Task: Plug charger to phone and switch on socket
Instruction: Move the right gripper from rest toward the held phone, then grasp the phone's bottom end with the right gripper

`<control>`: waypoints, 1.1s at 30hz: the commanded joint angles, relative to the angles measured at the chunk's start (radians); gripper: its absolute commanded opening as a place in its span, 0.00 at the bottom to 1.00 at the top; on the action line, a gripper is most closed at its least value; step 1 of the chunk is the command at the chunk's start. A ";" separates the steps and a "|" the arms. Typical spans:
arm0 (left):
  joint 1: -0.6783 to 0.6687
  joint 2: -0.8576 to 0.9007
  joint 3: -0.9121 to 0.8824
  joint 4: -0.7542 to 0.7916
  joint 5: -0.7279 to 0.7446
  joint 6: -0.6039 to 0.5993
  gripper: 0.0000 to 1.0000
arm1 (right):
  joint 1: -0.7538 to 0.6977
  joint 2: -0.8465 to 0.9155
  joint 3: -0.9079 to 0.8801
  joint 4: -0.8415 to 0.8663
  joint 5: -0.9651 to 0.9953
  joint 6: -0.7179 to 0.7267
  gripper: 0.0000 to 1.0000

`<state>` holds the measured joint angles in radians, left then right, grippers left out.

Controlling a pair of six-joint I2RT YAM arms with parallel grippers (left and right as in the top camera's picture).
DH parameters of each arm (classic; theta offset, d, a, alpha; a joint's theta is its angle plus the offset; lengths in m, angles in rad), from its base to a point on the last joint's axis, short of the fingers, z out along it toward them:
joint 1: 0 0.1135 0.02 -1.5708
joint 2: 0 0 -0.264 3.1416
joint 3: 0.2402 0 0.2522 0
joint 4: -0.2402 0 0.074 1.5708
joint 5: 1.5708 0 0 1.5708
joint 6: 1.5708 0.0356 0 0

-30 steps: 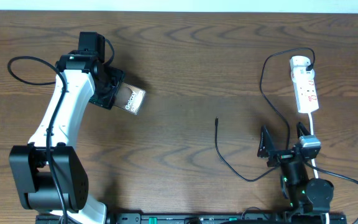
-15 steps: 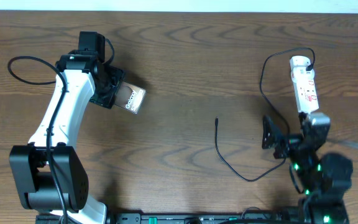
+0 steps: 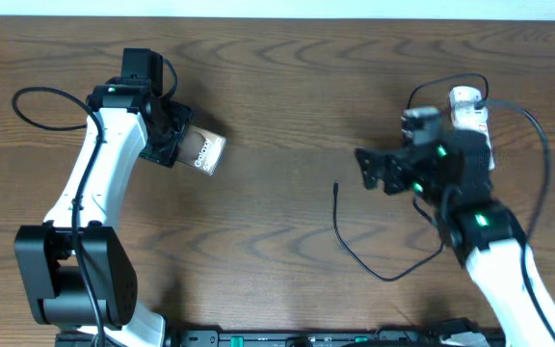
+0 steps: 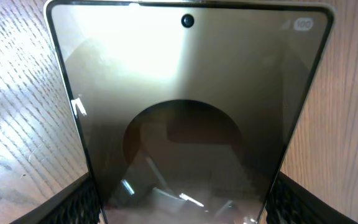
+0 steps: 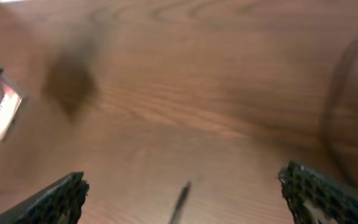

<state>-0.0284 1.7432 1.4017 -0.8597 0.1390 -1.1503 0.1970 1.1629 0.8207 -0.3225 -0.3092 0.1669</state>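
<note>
The phone (image 3: 204, 153) is tilted in the air above the table's left side, held at its near end by my left gripper (image 3: 167, 140), which is shut on it. In the left wrist view its glossy screen (image 4: 188, 106) fills the frame between the fingers. The charger cable (image 3: 355, 253) curves across the middle, its connector tip (image 3: 336, 189) pointing up. My right gripper (image 3: 374, 170) is open and hangs just right of and above that tip; the tip shows blurred between its fingers in the right wrist view (image 5: 180, 202). The white socket strip (image 3: 472, 130) lies at the far right, partly hidden by the right arm.
The left arm's black cable (image 3: 37, 106) loops at the far left. The charger cable (image 3: 410, 106) loops up near the socket. Bare wood table (image 3: 287, 87) lies between the phone and the charger tip.
The right arm has moved left and away from the table's near edge, now over the charger tip. The left arm and phone have not moved.
</note>
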 commanded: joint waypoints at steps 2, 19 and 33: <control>-0.001 -0.011 0.007 0.002 -0.016 0.013 0.07 | 0.010 0.206 0.111 0.000 -0.253 -0.014 0.99; -0.001 -0.011 0.007 0.008 0.026 0.009 0.07 | 0.096 0.525 0.231 0.322 -0.714 0.167 0.99; -0.001 -0.011 0.007 0.013 0.171 -0.111 0.07 | 0.237 0.525 0.231 0.433 -0.393 0.388 0.99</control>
<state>-0.0284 1.7432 1.4017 -0.8486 0.2577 -1.2160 0.4255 1.6932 1.0332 0.1154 -0.7948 0.5133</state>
